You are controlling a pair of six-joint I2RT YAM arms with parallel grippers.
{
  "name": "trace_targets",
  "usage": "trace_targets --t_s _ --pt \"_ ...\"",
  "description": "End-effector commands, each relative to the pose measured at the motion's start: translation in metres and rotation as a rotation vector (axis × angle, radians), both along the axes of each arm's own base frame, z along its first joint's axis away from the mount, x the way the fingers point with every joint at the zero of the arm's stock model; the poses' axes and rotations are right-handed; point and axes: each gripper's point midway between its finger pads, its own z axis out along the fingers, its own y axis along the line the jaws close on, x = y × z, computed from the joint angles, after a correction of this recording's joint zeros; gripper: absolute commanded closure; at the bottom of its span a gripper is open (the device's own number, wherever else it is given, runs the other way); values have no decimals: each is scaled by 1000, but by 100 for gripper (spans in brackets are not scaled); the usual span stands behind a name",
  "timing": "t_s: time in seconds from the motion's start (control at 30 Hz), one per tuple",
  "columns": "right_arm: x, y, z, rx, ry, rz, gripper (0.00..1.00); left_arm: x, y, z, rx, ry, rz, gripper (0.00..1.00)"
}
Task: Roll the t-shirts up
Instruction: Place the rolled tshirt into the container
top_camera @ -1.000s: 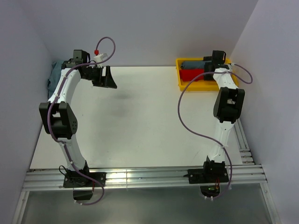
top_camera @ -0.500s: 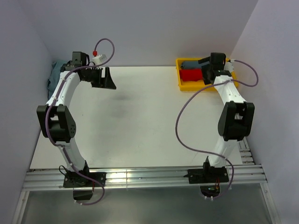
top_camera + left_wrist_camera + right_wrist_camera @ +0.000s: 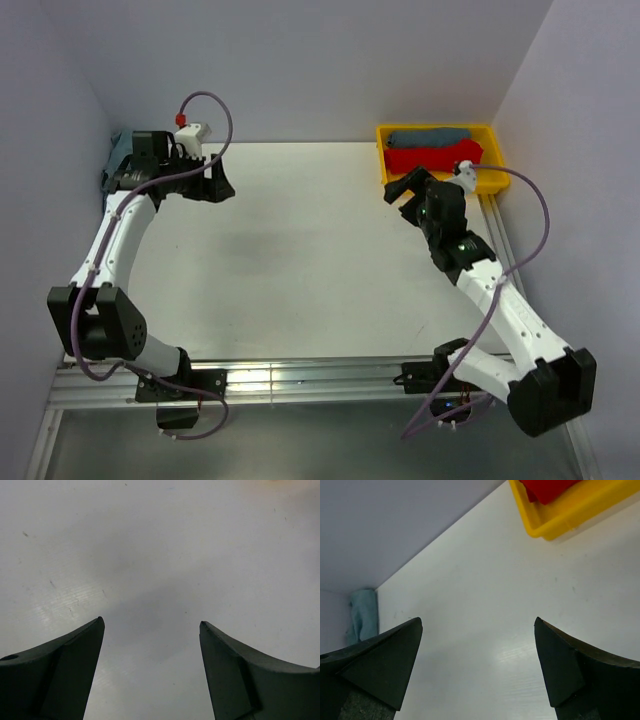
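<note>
The left gripper (image 3: pixel 150 624) and right gripper (image 3: pixel 478 621) both gape empty, the red t-shirt (image 3: pixel 432 158) and blue t-shirt (image 3: pixel 428 137) lie in the yellow bin (image 3: pixel 381 150) at the far right corner, and the teal t-shirt (image 3: pixel 362 611) sits at the far left.

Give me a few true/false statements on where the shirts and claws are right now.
1. The red t-shirt lies in the yellow bin. True.
2. The right claw is shut on the red t-shirt. False: it is open, holds nothing, and is outside the bin.
3. The light teal t-shirt is in the bin. False: it is at the far left corner of the table.
4. The left claw is open and holds nothing. True.
5. The slate-blue t-shirt lies in the bin behind the red one. True.
</note>
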Motion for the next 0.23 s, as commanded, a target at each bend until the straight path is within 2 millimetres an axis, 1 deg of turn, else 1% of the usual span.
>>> trace_targets --t_s 0.0,0.03,0.07,0.2 --pt "-17 -11 13 -56 -93 -8 0 5 7 21 12 -129 55 18" --pt "-21 -14 9 -66 -90 -10 0 2 5 24 4 -135 50 18" --pt "-27 -16 17 -66 -117 -10 0 1 5 21 3 -131 46 18" --pt "-35 -23 25 -87 -134 -22 0 0 6 19 7 -137 54 18"
